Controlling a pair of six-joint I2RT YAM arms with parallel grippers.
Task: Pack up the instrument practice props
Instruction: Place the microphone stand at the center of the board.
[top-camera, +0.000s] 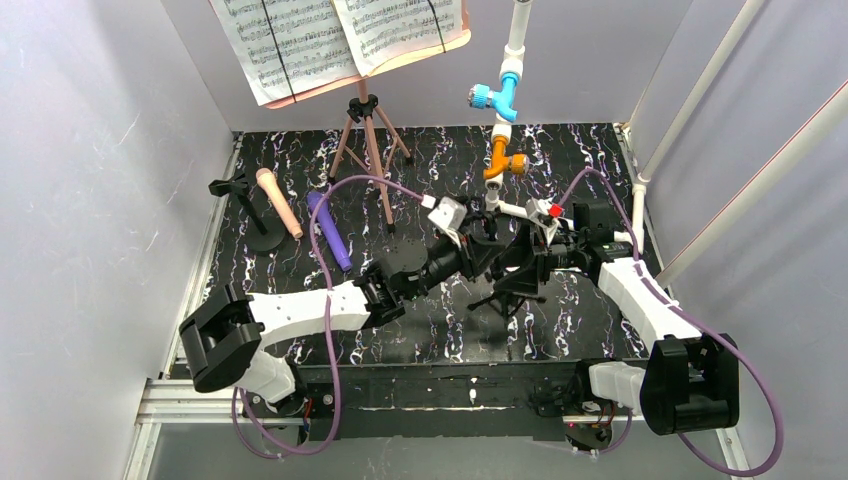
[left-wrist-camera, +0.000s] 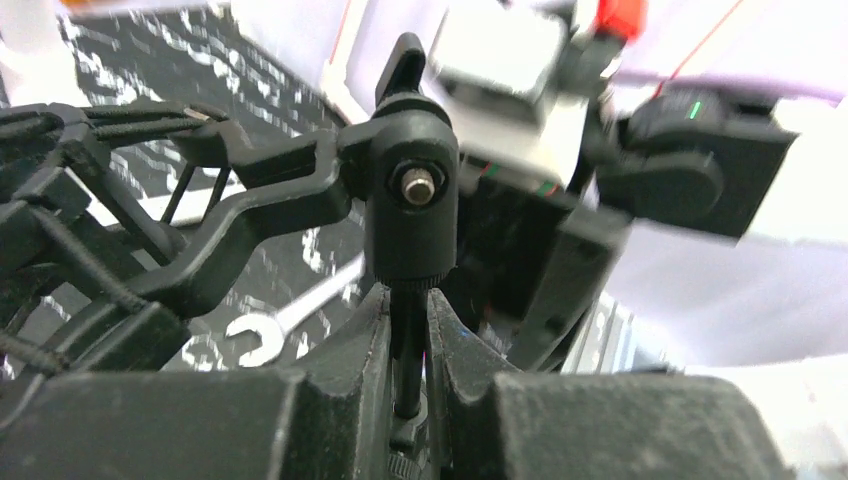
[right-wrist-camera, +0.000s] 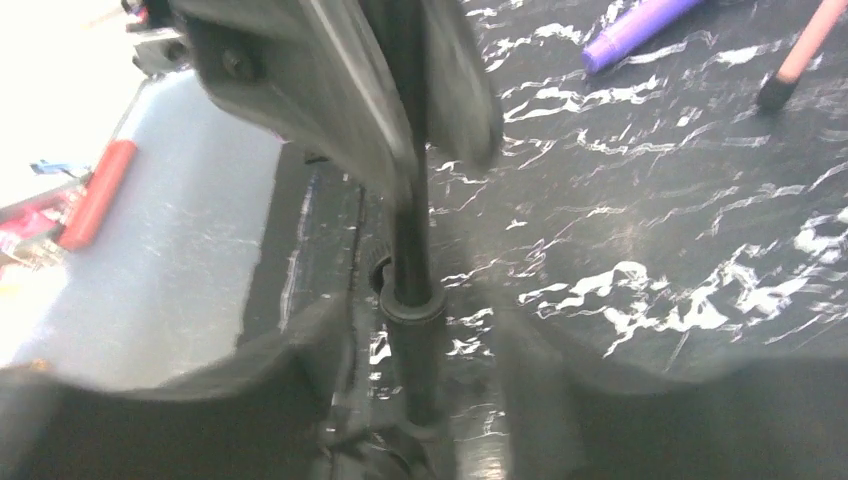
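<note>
Top view: both arms reached to the table centre, where the tripod mic holder stood upright on the black marbled mat. The left gripper and the right gripper met at its upper part, one from the left & one from the right. The jaws were not clear from here. At far left the peach mic leaned on the round-base mic holder. The purple mic lay just right of them. At the far edge stood the salmon-pink music rest w/ white sheets on it. A white pipe w/ blue and orange valves was to its right.

Left wrist view: the left fingers were pinching the thin black rod just under the holder's clip head. A silver wrench lay on the mat behind.

Right wrist view: the same rod passed btw. the right fingers, which stood spread, w/ a gap on each side as far as the blur allowed to see. The purple mic lay far behind.
</note>
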